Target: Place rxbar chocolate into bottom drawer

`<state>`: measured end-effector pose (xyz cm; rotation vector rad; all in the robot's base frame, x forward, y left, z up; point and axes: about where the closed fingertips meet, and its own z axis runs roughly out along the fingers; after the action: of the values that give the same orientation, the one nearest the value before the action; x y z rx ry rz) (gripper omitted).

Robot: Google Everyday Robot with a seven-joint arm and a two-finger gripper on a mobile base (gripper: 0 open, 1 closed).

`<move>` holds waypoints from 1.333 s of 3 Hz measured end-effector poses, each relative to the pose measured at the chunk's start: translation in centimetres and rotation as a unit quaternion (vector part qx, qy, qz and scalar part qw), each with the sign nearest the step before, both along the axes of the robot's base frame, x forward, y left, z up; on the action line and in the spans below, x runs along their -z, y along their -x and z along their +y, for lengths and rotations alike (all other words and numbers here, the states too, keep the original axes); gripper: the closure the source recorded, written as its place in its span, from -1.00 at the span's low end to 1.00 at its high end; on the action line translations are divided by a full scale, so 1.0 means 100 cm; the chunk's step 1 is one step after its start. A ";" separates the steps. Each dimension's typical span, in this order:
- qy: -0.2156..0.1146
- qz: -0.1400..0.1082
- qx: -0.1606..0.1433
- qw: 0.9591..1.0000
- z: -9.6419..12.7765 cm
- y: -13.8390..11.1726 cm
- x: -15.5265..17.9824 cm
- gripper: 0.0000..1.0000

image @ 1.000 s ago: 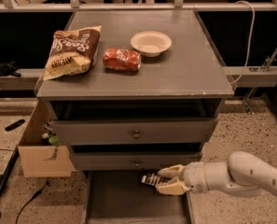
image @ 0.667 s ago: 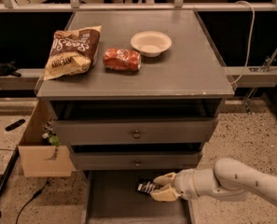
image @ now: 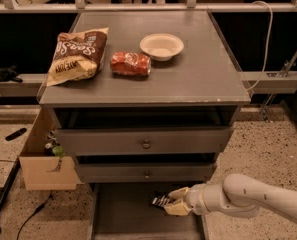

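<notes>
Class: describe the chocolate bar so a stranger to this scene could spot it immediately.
Find the grey cabinet and look down to its pulled-out bottom drawer. Above its floor, the gripper holds the rxbar chocolate: small, flat, black with white lettering, unlike the red-orange can and big chip bag on top.

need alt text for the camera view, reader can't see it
A robot arm reaching in from the right holds a black rxbar in its pincer just above the open bottom drawer of a grey cabinet. On the cabinet's top sit a chip bag, a red can and a white bowl.
</notes>
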<state>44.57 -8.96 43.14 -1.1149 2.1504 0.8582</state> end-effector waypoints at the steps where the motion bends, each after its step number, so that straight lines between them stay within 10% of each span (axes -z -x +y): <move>1: 0.019 0.019 0.004 1.000 0.005 -0.017 0.025 1.00; 2: 0.050 0.028 0.035 0.998 -0.016 -0.053 0.054 1.00; 4: 0.020 0.001 -0.004 1.000 -0.007 -0.039 0.057 1.00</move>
<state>48.51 -9.70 37.49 -1.1448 2.1743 0.8234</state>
